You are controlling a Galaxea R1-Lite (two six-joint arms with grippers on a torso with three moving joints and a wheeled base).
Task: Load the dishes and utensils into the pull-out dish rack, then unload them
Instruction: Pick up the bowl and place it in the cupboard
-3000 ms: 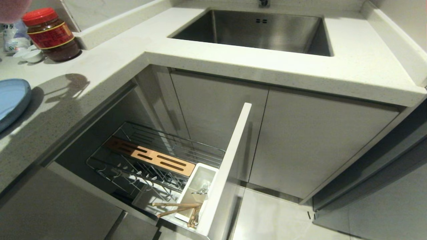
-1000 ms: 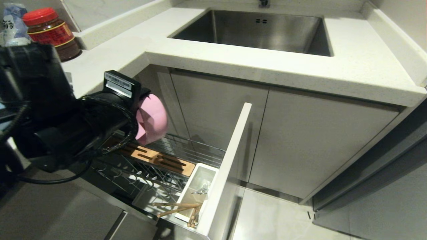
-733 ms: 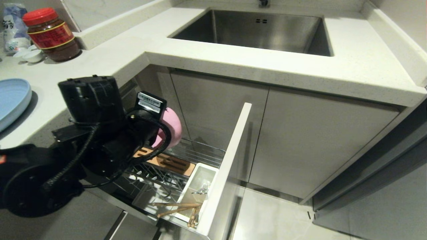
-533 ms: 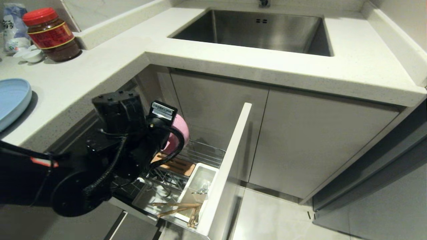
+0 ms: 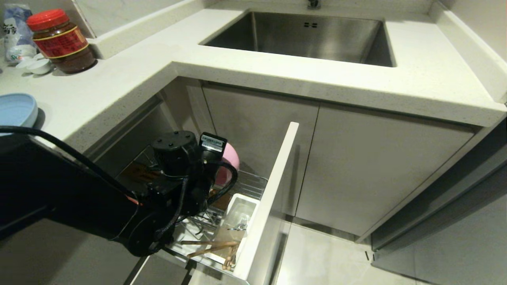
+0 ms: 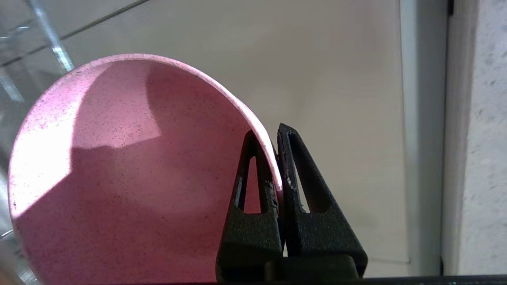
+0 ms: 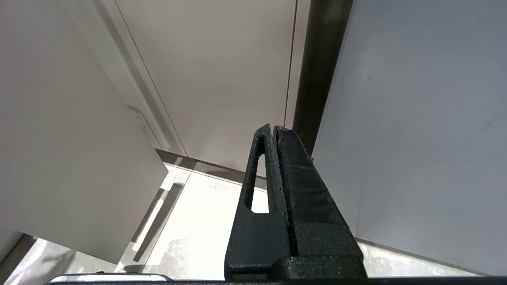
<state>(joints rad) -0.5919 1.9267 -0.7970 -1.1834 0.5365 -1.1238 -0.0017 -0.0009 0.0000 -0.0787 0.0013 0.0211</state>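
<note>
The pink bowl is held on edge, its hollow turned toward the wrist camera and its rim running upright. The rim is pinched between the closed fingers of the left gripper, one finger inside the hollow and one outside. In the head view, lower centre, the bowl is seen just above the rack, behind the bin with the chopsticks. The right gripper is closed on nothing, beside cabinet fronts.
</note>
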